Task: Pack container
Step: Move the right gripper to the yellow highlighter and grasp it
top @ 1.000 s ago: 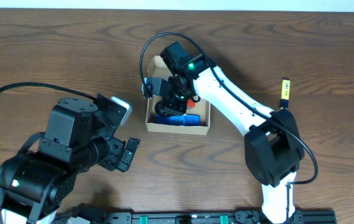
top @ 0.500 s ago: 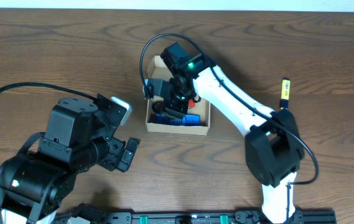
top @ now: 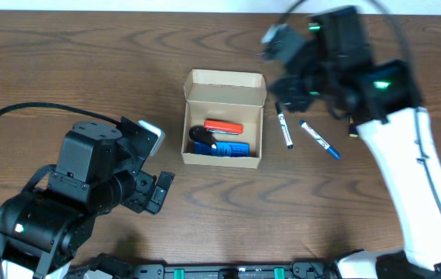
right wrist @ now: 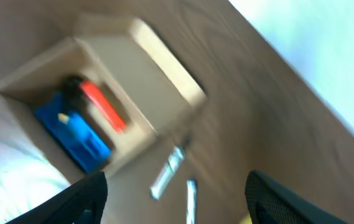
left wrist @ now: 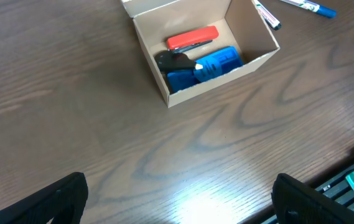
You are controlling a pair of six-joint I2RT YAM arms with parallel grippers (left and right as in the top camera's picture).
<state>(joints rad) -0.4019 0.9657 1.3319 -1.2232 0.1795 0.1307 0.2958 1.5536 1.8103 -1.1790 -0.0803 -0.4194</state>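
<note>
A small tan cardboard box [top: 222, 160] stands on the brown wooden desk [top: 65, 70], ahead of the left hand [top: 159, 191] and left of the right hand [top: 290, 91]. Inside, a flat red bar [top: 223, 126] lies behind a blue block [top: 224, 149], with a black piece [top: 201, 136] at their left. Close by the right hand, a black-capped white marker [top: 284, 129] lies just right of the box, and a blue-capped white marker [top: 318, 139] lies farther right.

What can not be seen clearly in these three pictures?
- Right wrist view: motion blur smears everything; the pens show no readable detail.
- Left wrist view: the top edge cuts off both pens.
- Overhead: the black item in the box is too small to identify.
</note>
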